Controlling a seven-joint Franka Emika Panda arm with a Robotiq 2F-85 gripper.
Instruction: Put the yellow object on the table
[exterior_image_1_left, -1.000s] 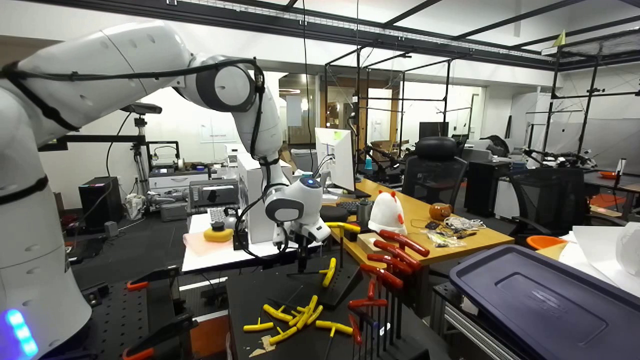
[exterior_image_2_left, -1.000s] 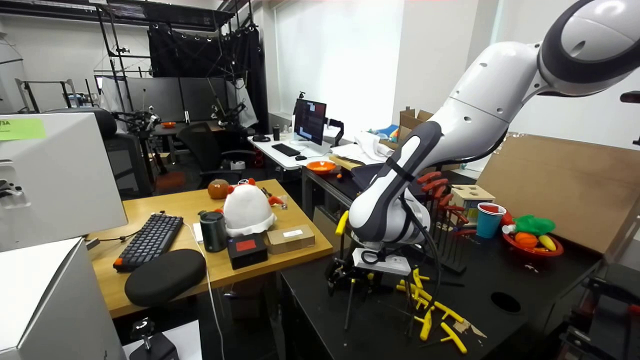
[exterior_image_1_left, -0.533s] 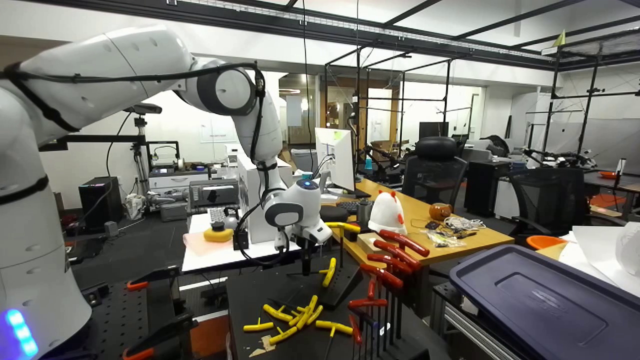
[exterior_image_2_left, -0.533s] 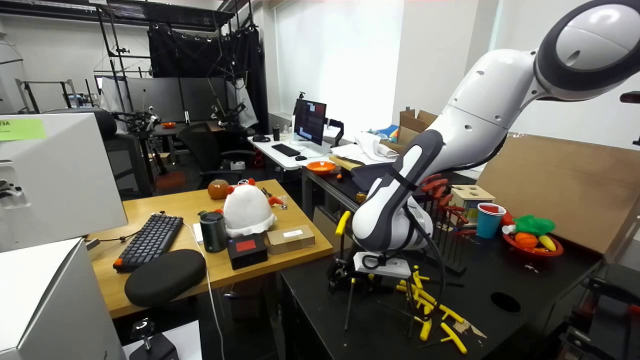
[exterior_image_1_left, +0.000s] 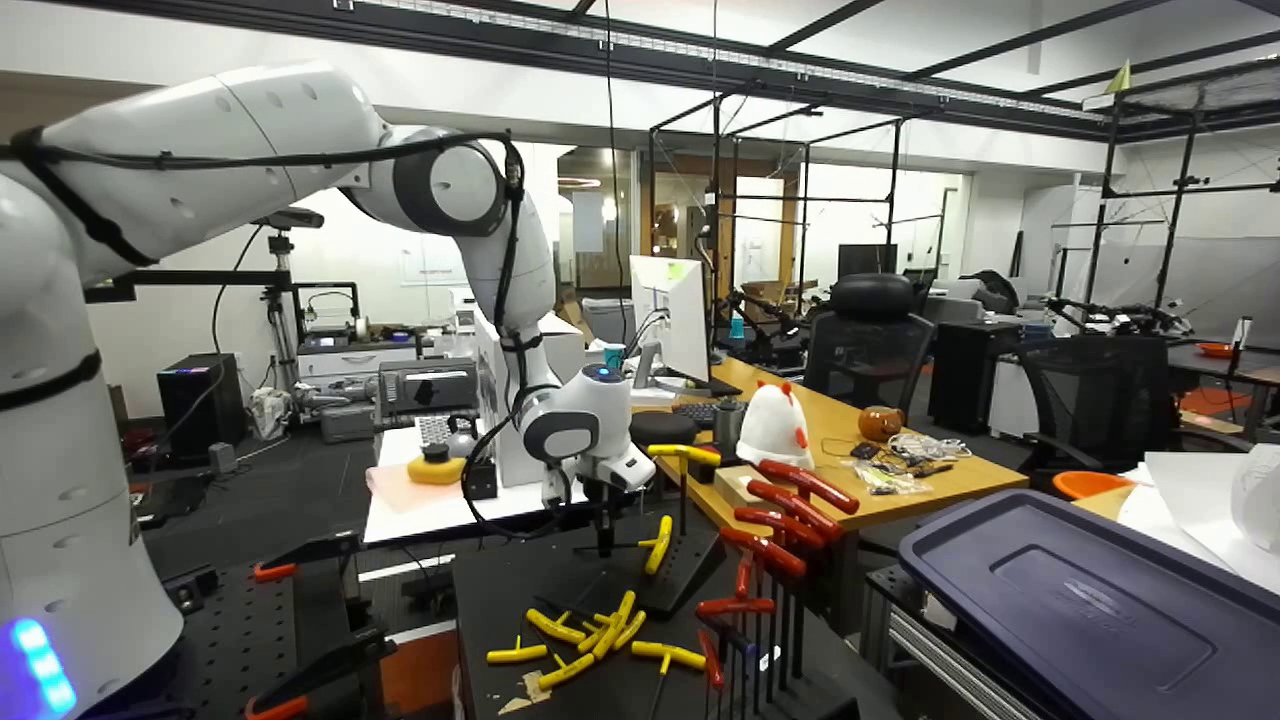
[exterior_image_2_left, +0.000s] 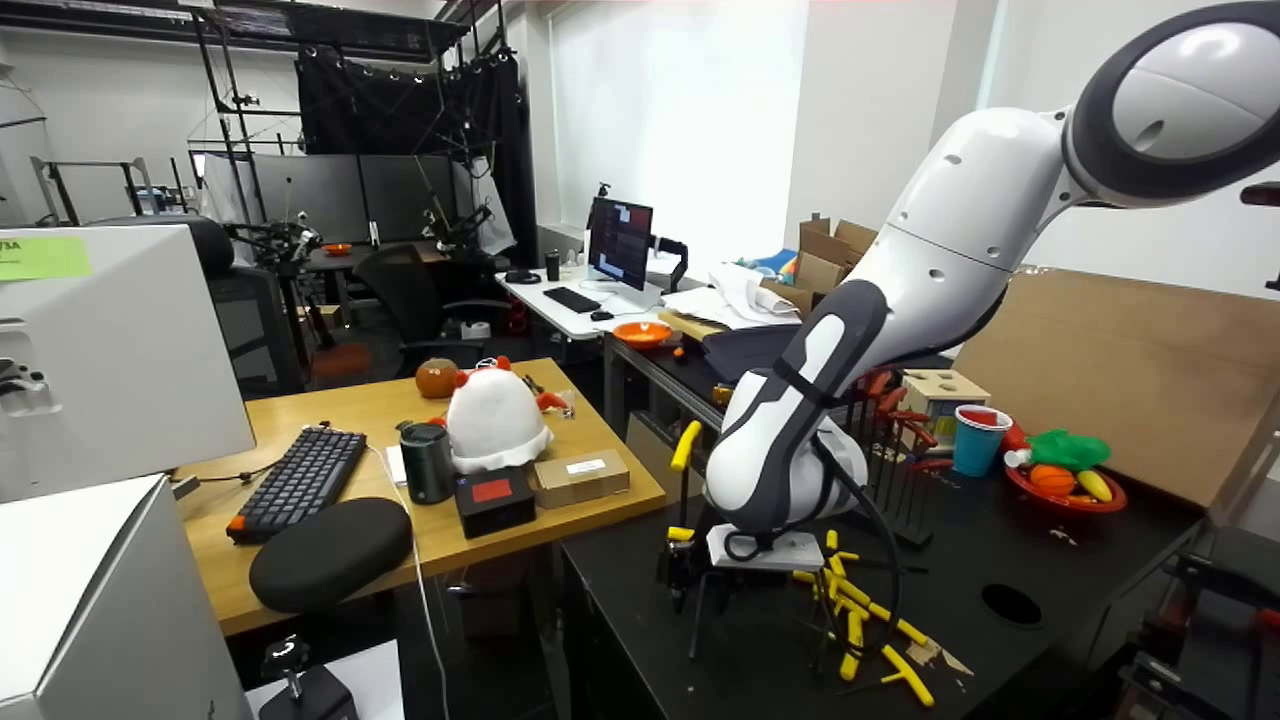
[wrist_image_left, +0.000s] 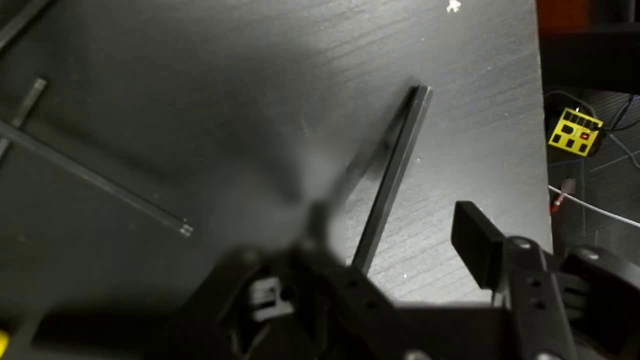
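Note:
The black table (exterior_image_1_left: 500, 600) holds several yellow-handled hex keys. One yellow handle (exterior_image_1_left: 658, 545) lies over a dark sloped stand (exterior_image_1_left: 690, 575), its shaft pointing out to the left. In the wrist view a dark shaft (wrist_image_left: 395, 170) runs between my fingers, nearer the blurred left one. My gripper (exterior_image_1_left: 605, 545) is open just above the table, beside that handle; it also shows in the wrist view (wrist_image_left: 395, 222). Another yellow-handled key (exterior_image_1_left: 683, 454) stands upright in the stand. More yellow-handled keys (exterior_image_1_left: 612, 632) lie in a loose pile; my arm hides part of them in an exterior view (exterior_image_2_left: 850, 590).
A rack of red-handled keys (exterior_image_1_left: 790, 510) stands upright beside the stand. A wooden desk (exterior_image_2_left: 610, 505) borders the table. A teal cup (exterior_image_2_left: 978, 445) and an orange-red bowl (exterior_image_2_left: 1110, 500) with toys stand on the table. A dark bin lid (exterior_image_1_left: 1080, 600) lies to one side.
The arm has lowered, and my gripper has come down a little nearer the table around the shaft. The keys have not visibly moved.

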